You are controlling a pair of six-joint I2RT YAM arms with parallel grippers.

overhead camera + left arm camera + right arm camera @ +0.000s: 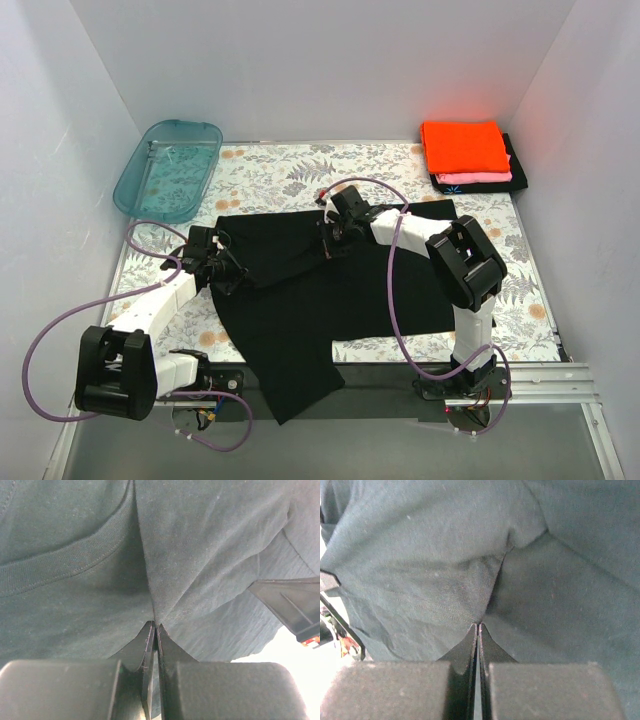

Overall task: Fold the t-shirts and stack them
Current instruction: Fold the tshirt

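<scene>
A large plain black t-shirt (320, 300) lies spread over the middle of the table, its lower part hanging over the near edge. My left gripper (222, 262) is shut on a pinch of its cloth near the ribbed collar (60, 562), at the shirt's left edge. My right gripper (333, 232) is shut on a fold of the same shirt (470, 570) at its upper middle. At the back right, a folded orange t-shirt (464, 146) lies on a pink one (480, 179) and a black one with a light-blue mark (455, 188).
A teal see-through plastic tub (168, 168) stands at the back left. White walls close in the table on three sides. The floral tablecloth (290, 170) shows behind the shirt. A metal rail (560, 385) runs along the near right edge.
</scene>
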